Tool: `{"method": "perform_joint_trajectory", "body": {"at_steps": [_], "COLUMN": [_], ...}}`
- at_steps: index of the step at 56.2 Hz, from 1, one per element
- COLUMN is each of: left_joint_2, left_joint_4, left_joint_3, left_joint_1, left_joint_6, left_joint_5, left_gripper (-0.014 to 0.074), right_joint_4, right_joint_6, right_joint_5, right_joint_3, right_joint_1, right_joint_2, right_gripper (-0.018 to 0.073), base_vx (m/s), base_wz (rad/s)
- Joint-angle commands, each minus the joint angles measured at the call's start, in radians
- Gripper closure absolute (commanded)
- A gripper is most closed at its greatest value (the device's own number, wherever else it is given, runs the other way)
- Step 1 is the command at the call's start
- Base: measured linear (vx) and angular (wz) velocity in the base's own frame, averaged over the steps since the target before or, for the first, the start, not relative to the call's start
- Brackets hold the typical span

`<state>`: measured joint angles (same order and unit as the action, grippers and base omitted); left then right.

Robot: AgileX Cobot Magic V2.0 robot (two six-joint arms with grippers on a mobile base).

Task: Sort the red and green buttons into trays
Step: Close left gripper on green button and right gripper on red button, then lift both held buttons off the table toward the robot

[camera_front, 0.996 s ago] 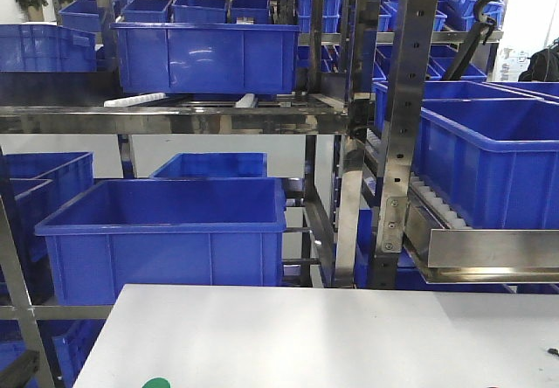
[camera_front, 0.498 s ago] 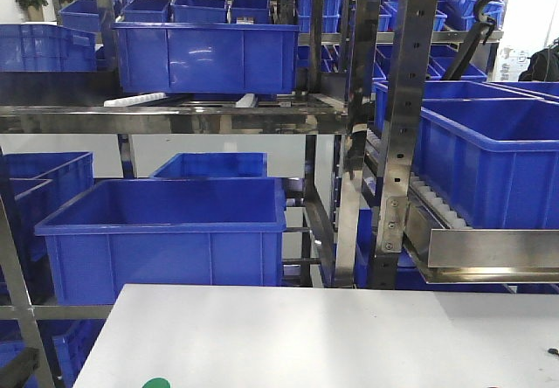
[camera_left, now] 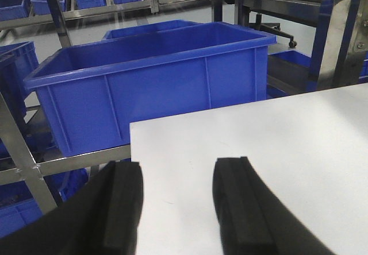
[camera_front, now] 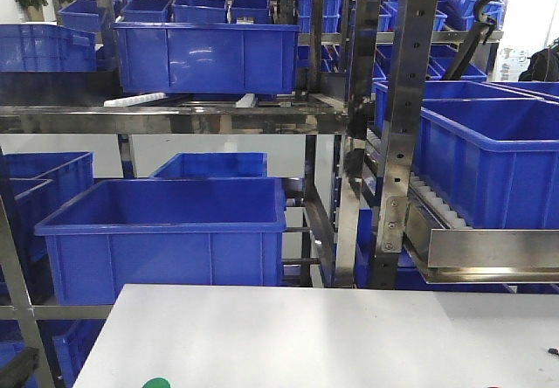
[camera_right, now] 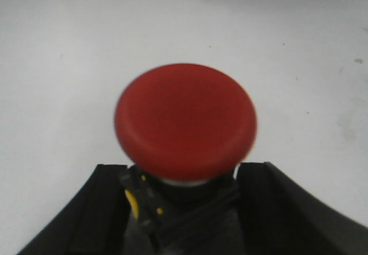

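Right wrist view: red button (camera_right: 185, 120) is held clamped in the right pincer (camera_right: 185, 206) over the counter (camera_right: 299, 48) — not yet delivered to its tray; left pincer (camera_left: 179, 200) is seen apart, empty

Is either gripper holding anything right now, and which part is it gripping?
The right gripper holds the red button, clamped on its dark base just below the cap. The left gripper is open and holds nothing.

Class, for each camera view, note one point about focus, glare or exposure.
Right wrist view: red button close up, rim soft. Left wrist view: left claw near-black, little detail. Front view: steel shelf glints with reflections.
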<state>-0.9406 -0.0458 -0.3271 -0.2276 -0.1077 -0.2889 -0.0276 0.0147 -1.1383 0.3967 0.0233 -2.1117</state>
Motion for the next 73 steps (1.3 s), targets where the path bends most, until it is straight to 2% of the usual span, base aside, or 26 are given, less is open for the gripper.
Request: {"method": "perform_joint_trajectory", "body": {"at_steps": [1, 7, 16, 19, 26, 32, 37, 43, 46, 50, 56, 60, 65, 73], "left_joint_2": [0.009, 0.009, 0.009, 0.009, -0.009, -0.065, -0.141, -0.243, -0.311, -0.398, -0.535, -0.634, -0.751, -0.897], "left_joint_4": [-0.002, -0.002, -0.002, -0.002, -0.002, -0.001, -0.001, 0.003, 0.037, 0.16, 0.344, 0.416, 0.398, 0.301], "left_joint_3": [-0.026, -0.026, -0.026, -0.026, -0.024, 0.021, 0.071, 0.103, 0.101, 0.1, 0.1, 0.1, 0.1, 0.1], "left_joint_1": [0.0, 0.0, 0.0, 0.0, 0.0, 0.0, 0.0, 0.0, 0.0, 0.0, 0.0, 0.0, 0.0, 0.0], "left_joint_6": [0.005, 0.005, 0.013, 0.011, 0.011, 0.01, 0.023, 0.093, 0.118, 0.143, 0.168, 0.159, 0.131, 0.09], "left_joint_5": [-0.09, -0.09, -0.081, -0.069, -0.034, -0.063, -0.145, -0.26, -0.29, -0.351, -0.531, -0.655, -0.77, -0.965], "left_gripper": [0.0183, 0.0183, 0.0183, 0.0183, 0.0183, 0.0183, 0.0183, 0.0183, 0.0183, 0.0183, 0.0183, 0.0183, 0.0183, 0.0183], "right_joint_4": [0.022, 0.045, 0.145, 0.165, 0.183, 0.203, 0.231, 0.275, 0.299, 0.317, 0.316, 0.316, 0.315, 0.313], "right_joint_6": [-0.005, -0.005, -0.015, -0.051, -0.126, -0.152, -0.157, -0.154, -0.152, -0.152, -0.145, -0.142, -0.142, -0.142], "right_joint_5": [-0.248, -0.248, -0.248, -0.248, -0.248, -0.248, -0.248, -0.248, -0.248, -0.248, -0.248, -0.248, -0.248, -0.248], "right_joint_3": [0.017, 0.016, -0.014, -0.031, -0.068, -0.093, -0.107, -0.115, -0.115, -0.115, -0.115, -0.115, -0.115, -0.115], "right_joint_1": [-0.002, -0.002, -0.002, -0.002, -0.002, -0.002, -0.002, -0.002, -0.002, -0.002, -0.002, -0.002, -0.002, -0.002], "right_joint_2": [0.036, 0.036, 0.049, 0.06, 0.088, 0.113, 0.127, 0.134, 0.134, 0.135, 0.135, 0.135, 0.135, 0.135], "right_gripper": [0.0335, 0.0575, 0.0573, 0.0572, 0.0571, 0.0571, 0.0571, 0.0571, 0.0571, 0.0571, 0.0569, 0.0568, 0.0568, 0.0568], "base_vx": [0.0, 0.0, 0.0, 0.0, 0.0, 0.0, 0.0, 0.0, 0.0, 0.0, 0.0, 0.0, 0.0, 0.0], "base_wz": [0.0, 0.0, 0.0, 0.0, 0.0, 0.0, 0.0, 0.0, 0.0, 0.0, 0.0, 0.0, 0.0, 0.0]}}
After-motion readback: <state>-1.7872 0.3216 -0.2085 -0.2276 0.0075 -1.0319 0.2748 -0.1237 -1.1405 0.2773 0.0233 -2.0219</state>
